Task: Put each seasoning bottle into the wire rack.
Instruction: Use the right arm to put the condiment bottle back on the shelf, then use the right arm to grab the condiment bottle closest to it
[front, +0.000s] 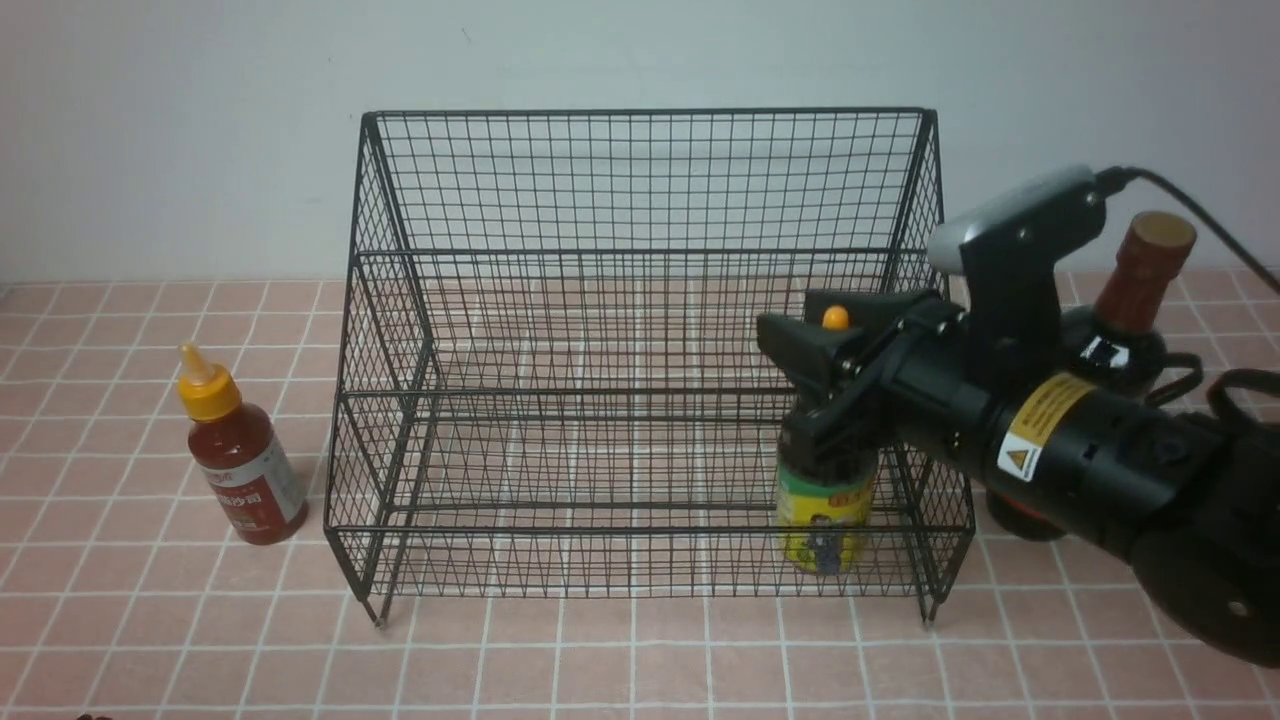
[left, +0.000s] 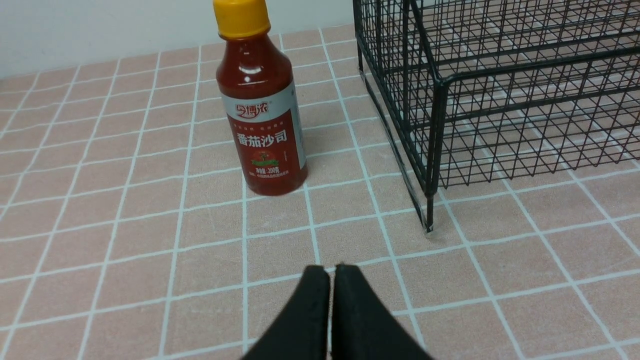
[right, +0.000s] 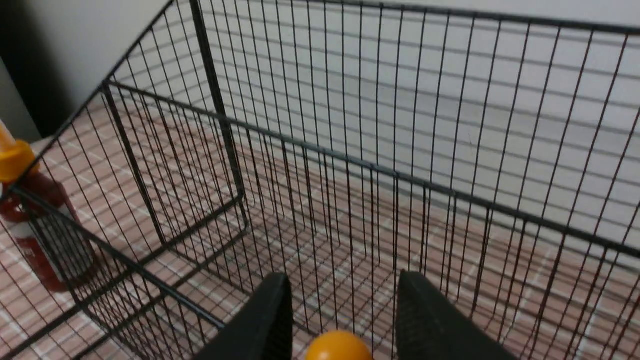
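Observation:
The black wire rack (front: 640, 180) stands mid-table. My right gripper (front: 820, 400) reaches in over its right side and is shut on the small dark bottle (front: 825, 510) with a yellow-green label, upright in the lower front step near the right end. In the right wrist view its orange cap (right: 339, 347) shows between the fingers (right: 272, 310). The red-sauce bottle (front: 245, 460) with a yellow cap stands on the tiles left of the rack. The tall soy-sauce bottle (front: 1140, 280) stands right of the rack, behind my right arm. My left gripper (left: 330, 270) is shut and empty, low over the tiles short of the red-sauce bottle (left: 262, 125).
A pale wall rises close behind the rack. Pink tiles with white grout cover the table (front: 640, 660). In the left wrist view the rack's front left foot (left: 428, 225) stands to one side of the left gripper.

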